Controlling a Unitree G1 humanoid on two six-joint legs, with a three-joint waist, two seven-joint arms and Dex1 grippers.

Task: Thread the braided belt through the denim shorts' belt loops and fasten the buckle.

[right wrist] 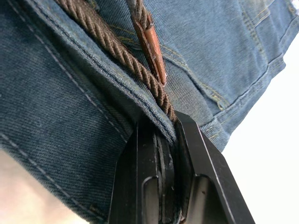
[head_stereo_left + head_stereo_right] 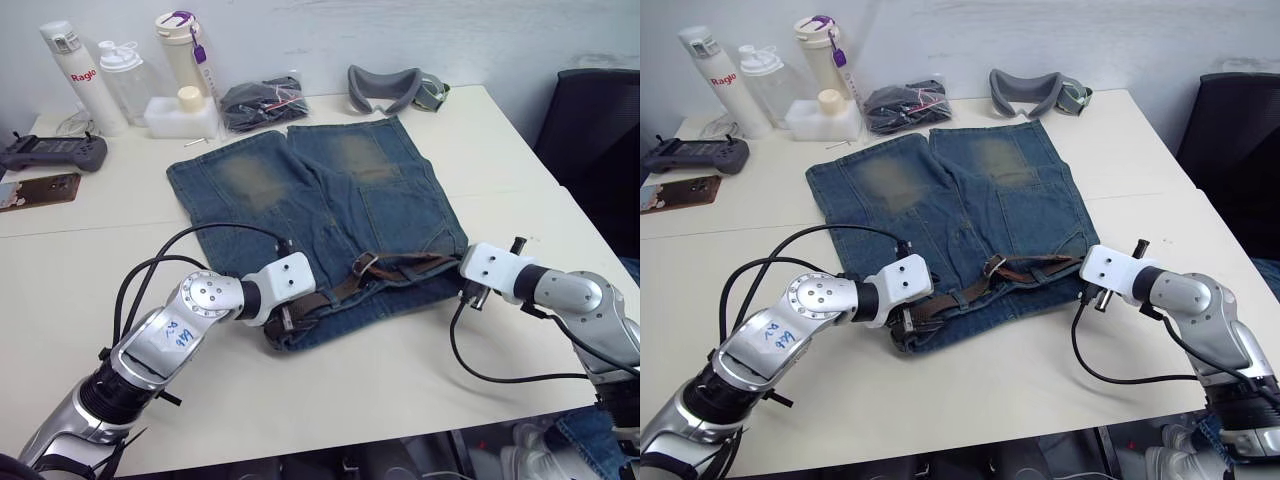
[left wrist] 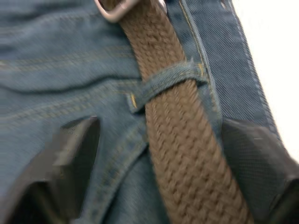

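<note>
The denim shorts lie flat on the white table, waistband toward me. The braided belt runs along the waistband, its metal buckle near the middle. My left gripper rests on the waistband's left end. In the left wrist view it is open, its fingers straddling the belt where it passes under a belt loop, with the buckle just beyond. My right gripper is at the waistband's right end, shut on the belt together with the denim edge.
At the table's back stand three bottles, a white box, a black bundle in a clear bag and a grey padded item. A controller and phone lie far left. A black chair stands right.
</note>
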